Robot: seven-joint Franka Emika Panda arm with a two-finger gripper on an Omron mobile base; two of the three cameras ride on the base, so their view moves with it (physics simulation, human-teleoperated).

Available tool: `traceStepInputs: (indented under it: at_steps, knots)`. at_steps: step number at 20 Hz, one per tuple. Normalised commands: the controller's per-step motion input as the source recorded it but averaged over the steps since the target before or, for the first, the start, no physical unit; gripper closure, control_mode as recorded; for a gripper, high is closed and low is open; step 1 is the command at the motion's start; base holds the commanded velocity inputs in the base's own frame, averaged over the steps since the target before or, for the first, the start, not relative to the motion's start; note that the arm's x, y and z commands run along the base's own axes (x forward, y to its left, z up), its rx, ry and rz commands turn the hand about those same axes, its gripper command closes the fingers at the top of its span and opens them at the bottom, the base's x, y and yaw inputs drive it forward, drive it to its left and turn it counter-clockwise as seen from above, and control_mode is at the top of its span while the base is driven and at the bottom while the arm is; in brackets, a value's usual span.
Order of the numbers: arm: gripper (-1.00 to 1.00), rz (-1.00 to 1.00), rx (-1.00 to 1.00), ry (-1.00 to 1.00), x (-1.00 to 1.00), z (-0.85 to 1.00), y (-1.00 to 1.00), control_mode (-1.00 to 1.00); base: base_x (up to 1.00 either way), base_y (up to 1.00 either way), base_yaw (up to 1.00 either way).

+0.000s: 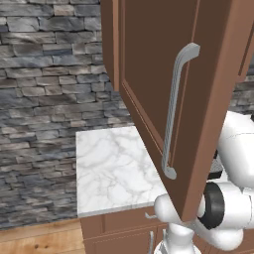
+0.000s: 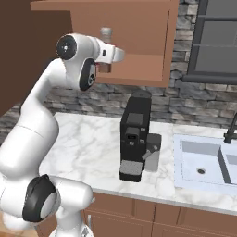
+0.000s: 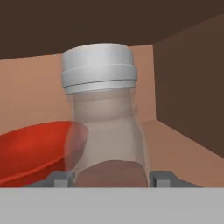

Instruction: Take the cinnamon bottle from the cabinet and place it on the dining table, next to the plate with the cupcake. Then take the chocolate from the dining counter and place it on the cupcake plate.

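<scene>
Gripping cinnamon bottle (image 3: 103, 122) low on its body, gripper (image 3: 111, 178) jaws snug on both sides, fyi. You've got it upright inside cabinet (image 2: 139, 41), on the shelf near its front edge, red bowl (image 3: 35, 148) just beside it.

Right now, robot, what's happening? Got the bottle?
Gripper astride bottle in cabinet, grip unconfirmed. Red thing beside bottle. Cabinet door open.

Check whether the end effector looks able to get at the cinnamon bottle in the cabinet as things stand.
Probably yes. The cabinet door stands open, and the end effector is already inside, its fingertips flanking the base of the cinnamon bottle. A red dish sits beside the bottle without blocking it.
</scene>
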Motion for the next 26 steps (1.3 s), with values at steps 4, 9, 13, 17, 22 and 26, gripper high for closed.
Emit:
traceStepInputs:
  at_steps: [4, 9, 13, 17, 22, 26]
  knots:
    - [1.0, 0.15, 0.09, -0.04, -1.0, 0.43, 0.02, -1.0, 0.0, 0.0, 0.0]
    - [1.0, 0.23, 0.03, -0.01, -1.0, 0.25, 0.0, -1.0, 0.0, 0.0, 0.0]
    - [1.0, 0.25, 0.0, -0.01, -1.0, 0.06, 0.0, -1.0, 0.0, 0.0, 0.0]
    - [1.0, 0.22, -0.02, -0.13, -0.94, 0.0, 0.0, -1.0, 0.0, 0.0, 0.0]
    - [1.0, 0.05, -0.06, -0.15, -0.51, -0.18, 0.0, -1.0, 0.0, 0.0, 0.0]
    - [1.0, 0.0, -0.06, 0.0, -0.27, -0.24, 0.06, -1.0, 0.0, 0.0, 0.0]
